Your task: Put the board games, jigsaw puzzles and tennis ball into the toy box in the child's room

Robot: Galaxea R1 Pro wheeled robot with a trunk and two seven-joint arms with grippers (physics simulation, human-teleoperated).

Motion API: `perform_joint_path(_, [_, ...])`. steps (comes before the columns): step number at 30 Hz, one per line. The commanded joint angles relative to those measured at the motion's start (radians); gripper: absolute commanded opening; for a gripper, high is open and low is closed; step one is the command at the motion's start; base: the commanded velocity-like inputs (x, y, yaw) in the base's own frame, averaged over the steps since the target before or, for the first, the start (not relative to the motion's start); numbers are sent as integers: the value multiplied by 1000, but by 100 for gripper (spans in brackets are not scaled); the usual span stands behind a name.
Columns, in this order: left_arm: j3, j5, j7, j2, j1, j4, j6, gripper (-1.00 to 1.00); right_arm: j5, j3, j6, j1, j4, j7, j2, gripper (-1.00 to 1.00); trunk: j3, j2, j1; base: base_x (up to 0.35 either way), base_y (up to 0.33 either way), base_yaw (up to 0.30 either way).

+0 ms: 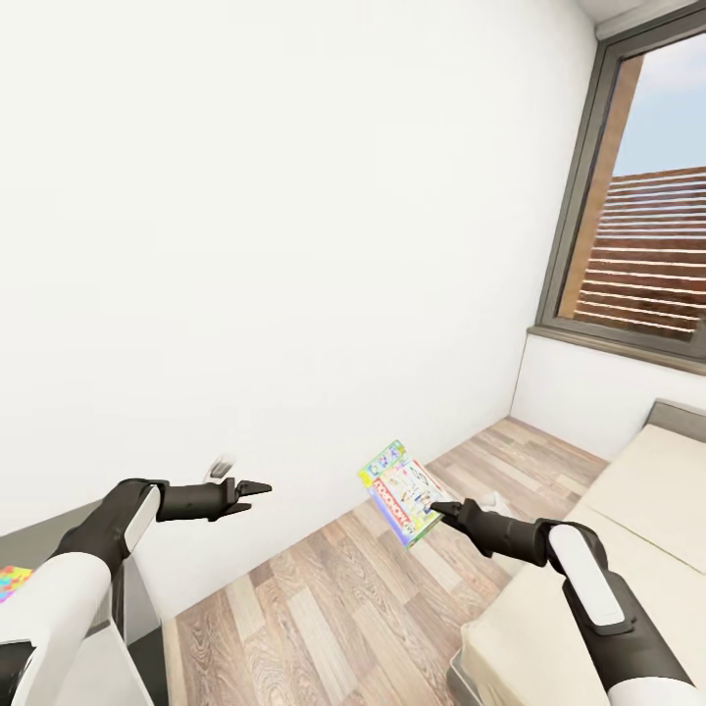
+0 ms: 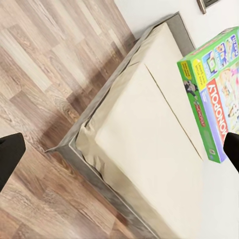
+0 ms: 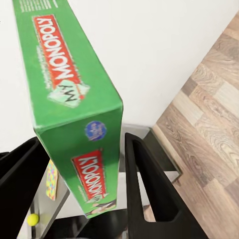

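White wall takes up most of our head view, with wood-plank floor (image 1: 343, 598) below and the bed (image 1: 647, 510) along the right under the window (image 1: 637, 245). Our right gripper (image 1: 441, 510) holds a board game (image 1: 400, 490) out over the floor, clear of the bed's edge, pinched by one end only. Our left gripper (image 1: 245, 487) reaches forward with nothing in it; its fingers are spread. At the far left edge, a jigsaw puzzle (image 1: 12, 580) lies on the table (image 1: 59, 544).

From our left wrist view we see the board game (image 2: 214, 94) hanging in front of the bed (image 2: 149, 149), and the left fingers (image 2: 10, 154) at opposite sides, wide apart.

From our right wrist view the fingers (image 3: 149, 194) clamp the box (image 3: 74, 109) across its thickness near a corner. Below sit the table edge, the puzzle (image 3: 51, 180) and the tennis ball (image 3: 32, 219).

We judge the grip shallow: the long overhang could twist the box loose during a turn, or clip the wall.
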Motion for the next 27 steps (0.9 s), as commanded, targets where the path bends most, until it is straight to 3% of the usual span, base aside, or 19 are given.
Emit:
perform_joint_path(1, [1,0,-3,0,-1,0,4,100,3,-2,5,-1,-1,4,0,-100,1,6,-4,0,0,0])
perform_joint_path(11, [1,0,-3,0,-1,0,4,100,1,-52,6,-1,-1,4,2,-100,33,76,-42,0,0,27])
perform_joint_path(27, [2,0,-3,0,-1,0,6,100,3,-57,6,0,0,4,11,-100,83,188,-103,0,0,273])
